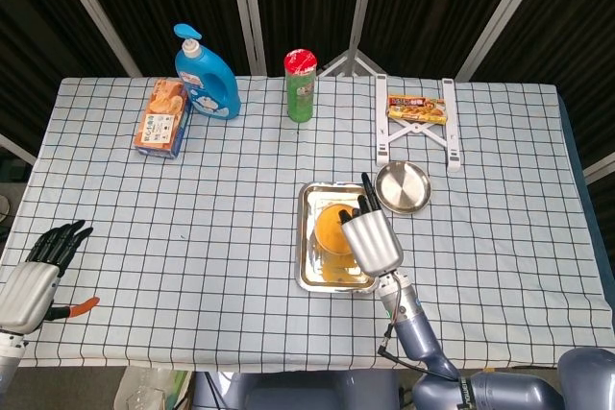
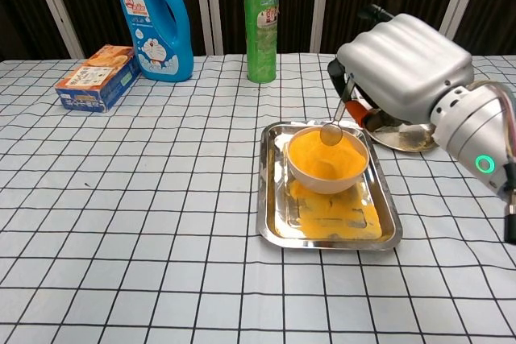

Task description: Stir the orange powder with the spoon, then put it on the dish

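Note:
A white bowl point(image 2: 326, 168) of orange powder point(image 2: 322, 155) stands in a steel tray point(image 2: 272, 223); the same bowl point(image 1: 330, 229) shows in the head view, partly under my hand. My right hand point(image 2: 405, 68) point(image 1: 372, 237) holds a metal spoon point(image 2: 334, 128) by its handle. The spoon's bowl hangs just above the powder at the bowl's far rim. A round steel dish point(image 1: 404, 187) lies right of the tray, mostly hidden behind my hand in the chest view. My left hand point(image 1: 34, 276) is held empty above the table's near left edge, fingers apart.
Orange powder is spilled on the tray floor point(image 2: 334, 213). At the back stand a blue bottle point(image 1: 206, 73), a snack box point(image 1: 161, 119), a green can point(image 1: 300, 84) and a white stand point(image 1: 417, 122) with a packet. The orange-tipped piece at my left hand is its thumb.

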Available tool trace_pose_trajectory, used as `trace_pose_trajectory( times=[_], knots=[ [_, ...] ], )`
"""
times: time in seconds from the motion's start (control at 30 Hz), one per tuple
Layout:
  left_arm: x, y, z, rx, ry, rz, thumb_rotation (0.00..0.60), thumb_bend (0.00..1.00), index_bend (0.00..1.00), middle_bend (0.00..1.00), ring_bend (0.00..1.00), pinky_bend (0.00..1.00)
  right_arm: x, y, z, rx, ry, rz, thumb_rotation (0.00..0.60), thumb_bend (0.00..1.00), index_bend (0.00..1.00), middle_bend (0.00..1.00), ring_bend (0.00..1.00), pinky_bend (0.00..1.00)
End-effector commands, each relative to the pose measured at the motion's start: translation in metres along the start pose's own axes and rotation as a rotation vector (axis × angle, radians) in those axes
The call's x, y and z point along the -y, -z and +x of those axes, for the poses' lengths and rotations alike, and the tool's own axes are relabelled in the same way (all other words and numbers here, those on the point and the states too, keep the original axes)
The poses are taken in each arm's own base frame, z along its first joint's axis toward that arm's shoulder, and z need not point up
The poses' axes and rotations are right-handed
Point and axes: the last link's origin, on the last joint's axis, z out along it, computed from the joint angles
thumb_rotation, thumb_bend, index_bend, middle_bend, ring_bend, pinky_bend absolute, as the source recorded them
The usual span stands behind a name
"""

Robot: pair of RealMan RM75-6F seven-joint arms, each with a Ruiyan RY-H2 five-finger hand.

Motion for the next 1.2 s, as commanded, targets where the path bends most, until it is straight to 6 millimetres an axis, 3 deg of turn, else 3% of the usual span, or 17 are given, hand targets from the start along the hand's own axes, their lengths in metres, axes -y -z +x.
trace_pose_trajectory(
  times=[0.03,0.33,0.63,0.93,1.07,1.2],
  knots=[
    [0.0,0.0,0.0,0.001,0.002,-0.001,0.6,0.0,0.0,0.0,0.0,0.0,0.0,0.006,-0.008,0.002,0.082,0.044,0.6,0.84,0.77,0.7,0.37,0.0],
    [0.0,0.0,0.0,0.001,0.003,0.001,0.6,0.0,0.0,0.0,0.0,0.0,0.002,0.009,-0.011,-0.011,0.095,0.079,0.6,0.84,0.77,0.7,0.39,0.0],
    [0.0,0.0,0.0,0.002,0.004,0.001,0.6,0.0,0.0,0.0,0.0,0.0,-0.009,-0.002,0.0,0.001,-0.044,-0.036,0.6,0.84,0.77,0.7,0.39,0.0],
    [0.001,-0.001,-0.001,0.007,0.004,0.006,0.6,0.0,0.0,0.0,0.0,0.0,-0.058,-0.031,0.009,-0.006,-0.14,-0.256,0.6,0.84,0.77,0.7,0.39,0.0],
    [0.0,-0.001,0.0,0.007,0.005,0.007,0.6,0.0,0.0,0.0,0.0,0.0,-0.083,-0.037,-0.002,0.035,-0.197,-0.377,0.6,0.84,0.77,0.7,0.39,0.0],
    [0.001,-0.001,-0.001,0.01,0.008,0.011,0.6,0.0,0.0,0.0,0.0,0.0,-0.101,-0.036,-0.025,0.117,-0.267,-0.495,0.6,0.84,0.77,0.7,0.39,0.0]
  ],
)
